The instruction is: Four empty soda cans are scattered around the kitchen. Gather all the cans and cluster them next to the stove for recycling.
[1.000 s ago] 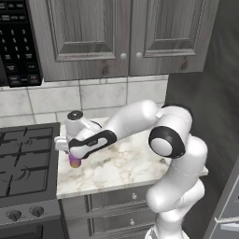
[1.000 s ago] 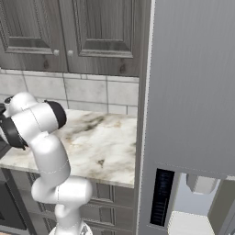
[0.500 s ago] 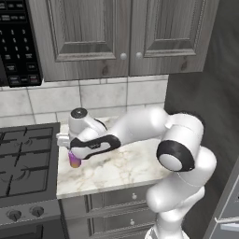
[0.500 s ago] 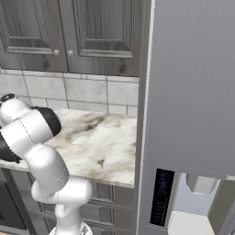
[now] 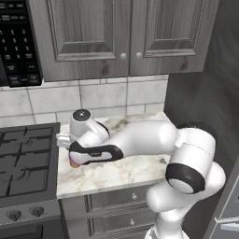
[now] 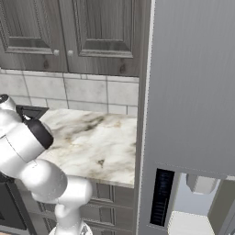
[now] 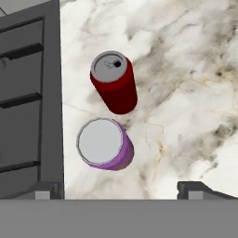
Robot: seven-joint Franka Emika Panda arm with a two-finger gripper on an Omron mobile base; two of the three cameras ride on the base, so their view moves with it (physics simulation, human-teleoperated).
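Over the last second the arm has stretched lower and flatter across the marble surface (image 5: 116,172), its elbow swinging out to the right in the left base view, while the hand (image 5: 71,156) has stayed over the surface's left edge beside the stove (image 5: 25,158). From the hand view the two finger tips stand wide apart, one at each lower corner, with nothing between them, and the hand (image 7: 121,188) looks straight down on two soda cans. A purple can (image 7: 104,144) stands upright just beside the stove's (image 7: 28,102) edge, its silver top facing the camera. A red can (image 7: 114,83) stands close beyond it, a narrow strip of marble showing between the two, likewise near the stove's edge on the surface (image 7: 186,93). In the left base view a sliver of the purple can (image 5: 73,164) peeks out beneath the hand. Grey cabinets (image 5: 121,32) hang above the tiled wall, a black microwave (image 5: 16,42) sits over the stove, and in the right base view a tall grey refrigerator (image 6: 193,92) stands against the right end of the surface (image 6: 101,142).
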